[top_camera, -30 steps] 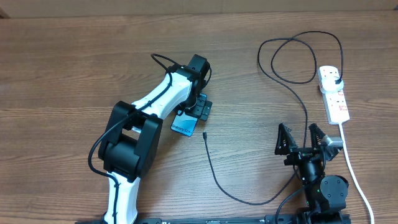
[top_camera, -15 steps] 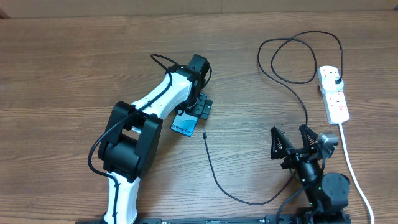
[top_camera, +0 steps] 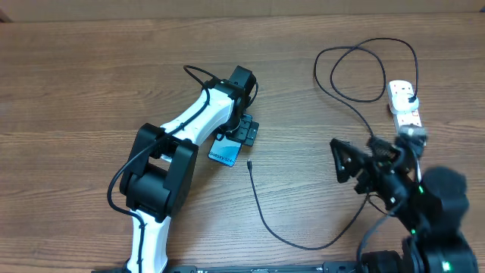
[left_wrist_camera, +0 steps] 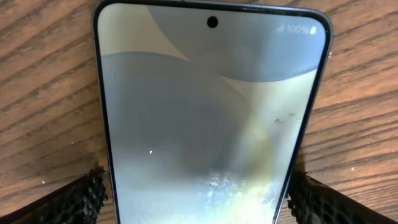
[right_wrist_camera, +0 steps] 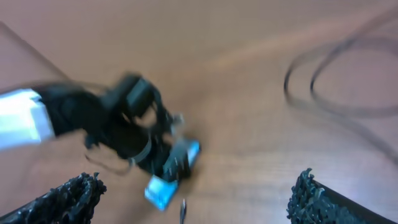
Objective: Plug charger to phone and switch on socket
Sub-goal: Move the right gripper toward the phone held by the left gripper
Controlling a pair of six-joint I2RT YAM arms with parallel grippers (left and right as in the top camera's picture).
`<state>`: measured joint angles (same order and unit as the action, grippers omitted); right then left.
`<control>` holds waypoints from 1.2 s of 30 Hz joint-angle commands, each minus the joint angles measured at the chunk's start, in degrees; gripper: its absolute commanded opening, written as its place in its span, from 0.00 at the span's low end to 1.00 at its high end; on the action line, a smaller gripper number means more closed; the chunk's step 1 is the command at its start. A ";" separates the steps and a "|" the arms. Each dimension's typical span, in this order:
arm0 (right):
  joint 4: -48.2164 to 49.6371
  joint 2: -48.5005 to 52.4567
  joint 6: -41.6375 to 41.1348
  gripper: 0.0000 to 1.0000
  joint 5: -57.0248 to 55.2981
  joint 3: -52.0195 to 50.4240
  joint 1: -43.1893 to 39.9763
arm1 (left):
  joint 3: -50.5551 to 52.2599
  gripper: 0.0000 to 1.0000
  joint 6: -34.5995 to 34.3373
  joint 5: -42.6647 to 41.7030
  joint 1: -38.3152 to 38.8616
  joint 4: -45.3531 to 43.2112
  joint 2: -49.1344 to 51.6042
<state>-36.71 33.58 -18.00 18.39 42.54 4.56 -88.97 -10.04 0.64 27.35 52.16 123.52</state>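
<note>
The phone (top_camera: 225,155) lies flat on the wooden table, its light blue screen up. My left gripper (top_camera: 244,130) stands over its far end. In the left wrist view the phone (left_wrist_camera: 205,106) fills the frame and my left gripper (left_wrist_camera: 198,202) is open, with a finger just outside each long edge. The charger is a thin black cable; its tip (top_camera: 249,164) lies just right of the phone. It loops back to a black plug (top_camera: 410,97) in the white socket (top_camera: 402,91). My right gripper (top_camera: 359,159) is open and empty, raised above the table right of the cable.
The right wrist view is blurred: it shows the left arm (right_wrist_camera: 37,118), the phone (right_wrist_camera: 171,180), the cable tip (right_wrist_camera: 182,213) and cable loops (right_wrist_camera: 348,93). The right arm hides the near half of the socket and its white lead.
My right arm has risen and swung up toward the socket, now covering its near end. The left arm, phone and cable have not moved.
</note>
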 commanded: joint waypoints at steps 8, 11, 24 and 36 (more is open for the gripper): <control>-3.26 10.58 0.24 1.00 6.34 0.68 0.26 | 2.25 1.00 2.21 -5.14 0.04 3.45 2.75; -3.30 12.33 0.24 1.00 8.63 0.66 0.26 | 2.25 0.97 2.34 -5.16 0.04 3.43 2.75; -4.76 19.56 0.24 1.00 9.16 0.66 0.26 | 2.25 0.86 2.60 -5.16 0.04 7.15 2.75; -2.08 28.20 -0.02 1.00 15.76 0.66 0.26 | 2.25 0.71 13.62 -19.63 0.00 6.45 2.75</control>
<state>-39.90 59.57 -18.00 30.00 42.54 4.56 -88.82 -3.92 -4.60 26.81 59.57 123.11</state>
